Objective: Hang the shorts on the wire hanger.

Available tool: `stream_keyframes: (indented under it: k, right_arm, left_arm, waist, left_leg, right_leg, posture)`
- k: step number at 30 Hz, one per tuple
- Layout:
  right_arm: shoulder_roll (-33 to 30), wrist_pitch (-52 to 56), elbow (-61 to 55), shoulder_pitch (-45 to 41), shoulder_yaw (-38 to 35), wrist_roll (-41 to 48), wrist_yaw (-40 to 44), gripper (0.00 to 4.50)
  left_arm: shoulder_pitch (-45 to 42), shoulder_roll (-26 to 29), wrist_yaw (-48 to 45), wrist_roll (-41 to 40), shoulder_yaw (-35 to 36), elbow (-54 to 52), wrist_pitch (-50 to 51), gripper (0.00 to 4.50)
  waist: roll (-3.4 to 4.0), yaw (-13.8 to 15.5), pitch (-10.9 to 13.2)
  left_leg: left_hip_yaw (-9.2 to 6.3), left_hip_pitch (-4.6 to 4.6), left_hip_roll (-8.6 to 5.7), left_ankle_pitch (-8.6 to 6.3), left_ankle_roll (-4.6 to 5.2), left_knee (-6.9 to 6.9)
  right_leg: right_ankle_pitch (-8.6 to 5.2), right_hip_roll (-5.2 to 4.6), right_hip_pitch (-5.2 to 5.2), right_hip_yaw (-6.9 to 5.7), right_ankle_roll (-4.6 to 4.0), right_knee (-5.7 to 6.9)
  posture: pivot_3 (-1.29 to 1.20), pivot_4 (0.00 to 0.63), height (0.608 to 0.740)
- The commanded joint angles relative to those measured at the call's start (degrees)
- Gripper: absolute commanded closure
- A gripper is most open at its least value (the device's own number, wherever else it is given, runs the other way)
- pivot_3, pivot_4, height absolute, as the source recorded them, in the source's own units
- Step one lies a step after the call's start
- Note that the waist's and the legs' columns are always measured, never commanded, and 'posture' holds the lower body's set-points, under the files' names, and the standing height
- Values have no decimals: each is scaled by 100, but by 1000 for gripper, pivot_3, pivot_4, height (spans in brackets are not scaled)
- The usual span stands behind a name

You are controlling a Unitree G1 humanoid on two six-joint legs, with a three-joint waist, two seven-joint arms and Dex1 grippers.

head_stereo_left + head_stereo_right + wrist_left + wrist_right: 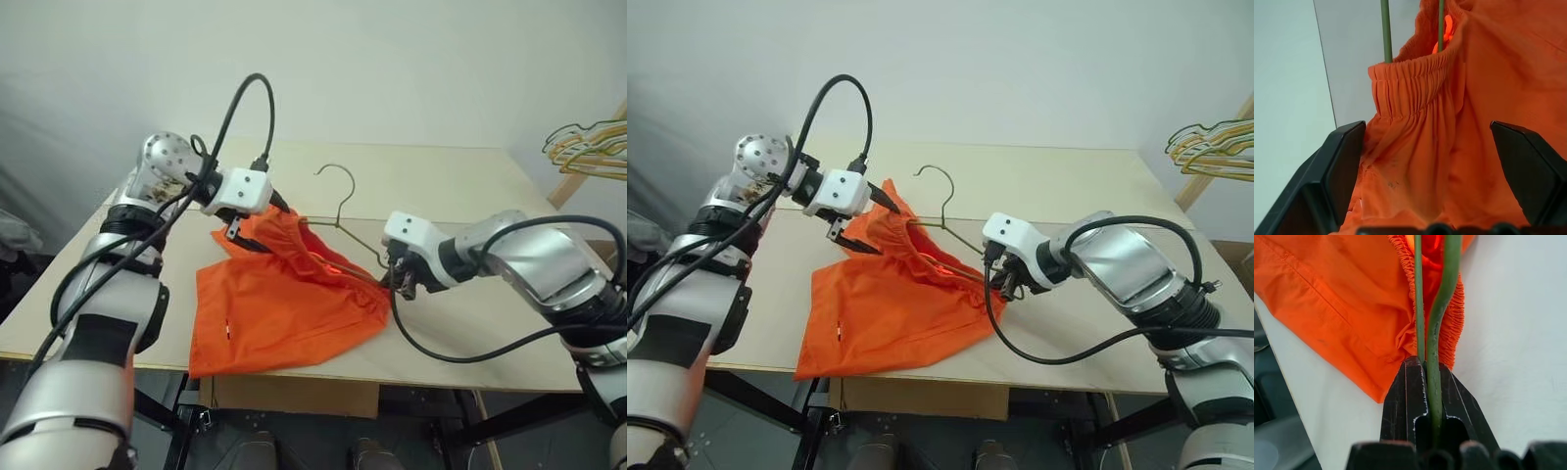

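A pale wooden surface (460,186) is standing against a plain off-white wall (392,59); its bare top is taking up most of the room in front of me, with a dark floor showing beneath its near edge; off at the far right a bunch of yellow and grey hangers (588,147) is hanging on a wooden rack. The shorts (279,308) are lying bright orange near the front edge of the surface, their lower part spreading flat while the gathered waistband is lifting up around the wire hanger (343,220), whose wire is running inside the waistband and whose small hook is pointing toward the wall. The right hand (397,281) is pressing its two black fingers together on the hanger's wire just beside the waistband; the left hand (240,230) is hovering at the raised far end of the shorts with its fingers (1344,166) spread wide, orange cloth sitting between them.
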Motion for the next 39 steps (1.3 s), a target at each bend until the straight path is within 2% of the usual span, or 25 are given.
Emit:
stream_keyframes:
  k: [1,2,5,14,17,18,23,26,29,36,39]
  right_arm:
    - [-63,-96,-183,-191,-97,-56,116,4500]
    - [-60,-82,-197,-196,-99,-65,127,4500]
    - [-60,-46,-237,-204,-118,-65,168,4500]
    - [-77,101,-302,-194,-245,35,213,4500]
    - [-90,138,-283,-217,-304,92,234,4500]
    - [-97,131,-279,-217,-306,89,234,4500]
    - [-303,-559,-374,66,-232,-229,200,4500]
    - [-460,-883,-395,275,-229,-437,191,3726]
    - [-649,-971,-486,466,-393,-462,240,2619]
    - [-1254,-754,-669,1157,-1573,-185,137,107]
    - [-1335,-451,-648,1564,-2494,-12,-83,45]
  left_arm:
    - [-172,-104,354,452,-136,213,-326,87]
    - [-169,-136,483,588,-184,270,-403,87]
    - [-151,-189,1002,1011,-329,405,-531,662]
    - [-163,-296,1303,1298,-234,670,-608,3644]
    - [-169,-313,1148,1204,-138,715,-517,4351]
    - [-175,-327,1077,1155,-95,726,-443,4485]
    - [-161,-375,595,913,149,728,-124,4485]
    - [-151,-377,348,774,292,713,56,4500]
    - [-180,-396,266,695,418,730,293,4500]
    - [-213,-402,40,611,608,715,685,4500]
    - [-198,-400,38,641,637,705,740,4500]
  waist:
    - [0,-1,0]
    - [0,0,0]
    - [0,-10,0]
    - [0,-19,0]
    - [0,-24,0]
    - [0,-28,0]
    - [0,-29,0]
    - [0,-32,0]
    - [0,-38,0]
    - [0,-70,0]
    - [-1,-110,0]
  left_leg:
    - [0,1,0,0,0,0]
    - [-1,2,1,0,0,0]
    - [-1,1,1,0,0,0]
    - [0,0,0,0,0,1]
    - [0,0,1,0,0,1]
    - [-1,0,1,0,0,1]
    - [0,-1,0,0,0,1]
    - [0,-1,0,0,0,1]
    - [-1,-1,0,0,0,1]
    - [-1,1,0,0,0,4]
    - [-3,3,0,0,0,5]
  right_leg:
    - [0,0,0,0,0,1]
    - [0,0,0,0,0,2]
    - [0,0,-1,0,0,4]
    - [1,0,-3,0,0,5]
    - [1,0,-4,-1,0,6]
    - [1,0,-4,-1,0,6]
    - [1,0,-4,-1,0,6]
    - [1,0,-4,-1,0,6]
    - [1,0,-3,-1,0,6]
    - [1,0,-1,-1,0,7]
    - [1,0,3,-1,0,8]
  posture:
    - [93,0,740]
    - [90,0,740]
    - [81,0,740]
    - [67,0,740]
    - [65,0,740]
    - [65,0,740]
    - [65,0,740]
    - [64,0,740]
    - [61,0,740]
    - [41,0,740]
    - [40,0,740]
